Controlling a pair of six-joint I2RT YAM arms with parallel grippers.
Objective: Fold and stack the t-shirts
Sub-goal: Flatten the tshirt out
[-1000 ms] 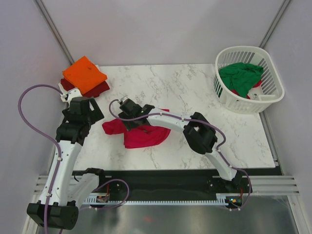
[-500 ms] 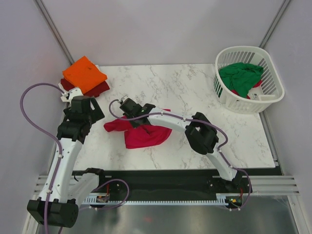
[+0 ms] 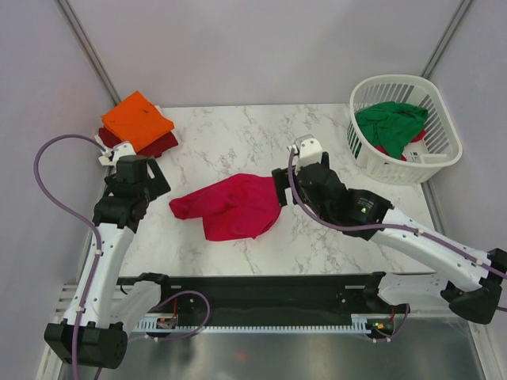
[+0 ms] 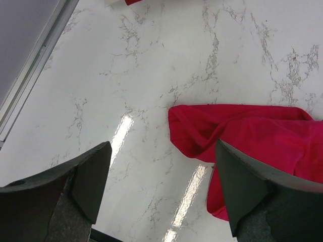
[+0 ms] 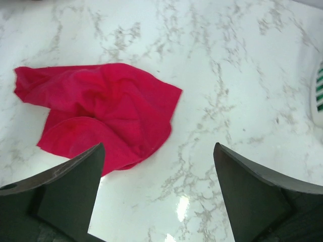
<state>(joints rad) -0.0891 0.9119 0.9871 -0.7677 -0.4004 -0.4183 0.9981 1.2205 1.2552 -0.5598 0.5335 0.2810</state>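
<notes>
Left hand (image 4: 162,142): spread, empty, above surface (image 3: 238,134) just left of crimson tee (image 3: 234,206) | Crimson tee: crumpled at surface centre, free of both hands | Right hand (image 5: 160,146): spread, empty, just right of it | Far left: orange tee (image 3: 137,120) atop dark red tee (image 3: 162,144) | Far right: green tee (image 3: 390,123) in basket (image 3: 444,119)

Both arms are built of smooth white tubes joined by chunky black housings: the left arm (image 3: 99,261) at the left of the top view, the right arm (image 3: 420,241) at the lower right. A thin lilac cable (image 3: 36,170) runs along each one, clipped to the tubes. Each base (image 3: 83,346) is a black block. In the wrist views the fingers (image 4: 83,176) are dark grey, matte, wedge-shaped plates.
</notes>
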